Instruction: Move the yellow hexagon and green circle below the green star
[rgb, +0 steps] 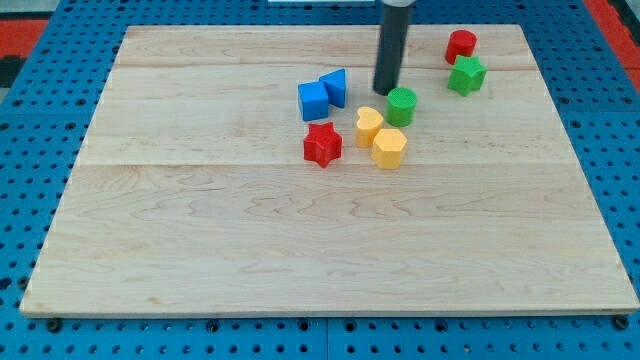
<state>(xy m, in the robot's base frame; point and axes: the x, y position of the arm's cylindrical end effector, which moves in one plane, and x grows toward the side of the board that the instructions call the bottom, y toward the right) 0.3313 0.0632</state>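
Note:
The yellow hexagon (389, 147) lies near the board's middle, touching the yellow heart (369, 126) on its upper left. The green circle (401, 106) stands just above and right of them. The green star (466, 75) sits toward the view's top right, with the red circle (461, 45) right above it. My tip (385, 92) is down on the board just left of the green circle, close to touching it, above the yellow heart.
A blue cube (314, 101) and a blue triangle (334, 87) sit together left of my tip. A red star (322, 144) lies left of the yellow blocks. The wooden board (150, 220) ends on a blue pegboard all around.

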